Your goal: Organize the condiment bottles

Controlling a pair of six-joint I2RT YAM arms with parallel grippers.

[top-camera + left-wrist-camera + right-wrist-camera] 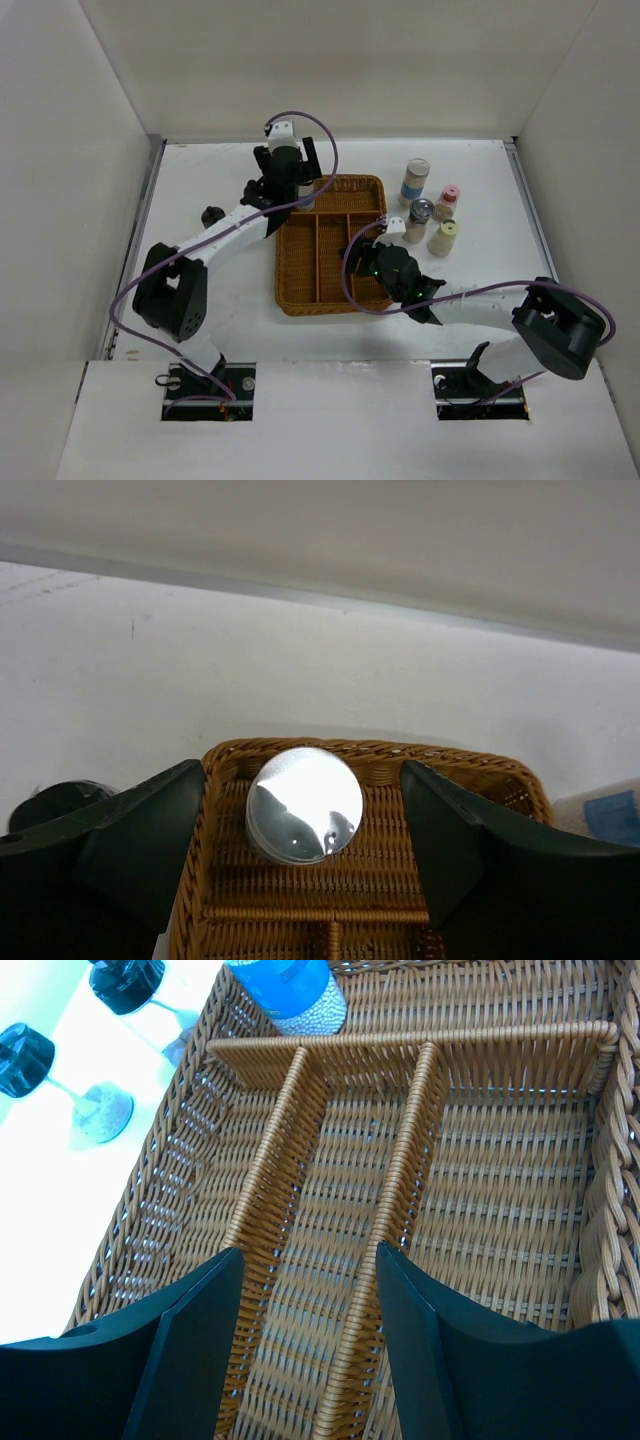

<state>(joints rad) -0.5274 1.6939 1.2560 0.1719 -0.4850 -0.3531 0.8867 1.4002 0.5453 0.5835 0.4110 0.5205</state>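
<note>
- In the far-left corner of the wicker tray [325,308], in its cross compartment, we see the silver-lidded bottle [303,803] standing upright. The left gripper [303,770] is above it, clear of its lid, fingers [150,840] spread with a gap on each side, pinching nothing.
- We judge the step in hand to be seating this bottle. The next move is left, to the black-capped bottles.
- The right gripper [310,1255] hovers over the tray's long compartments, its fingers spread and empty too.
- Right of the tray and apart from it, close together, stand the blue-labelled cylinder [414,181], grey-capped shaker [421,218], pink-capped bottle [447,202] and cream bottle [443,238].
- Left of the tray, on the table [200,170], stand black-capped bottles [125,978].
- In the way, we think, is that tight cluster: reaching into it could knock a neighbour over.
</note>
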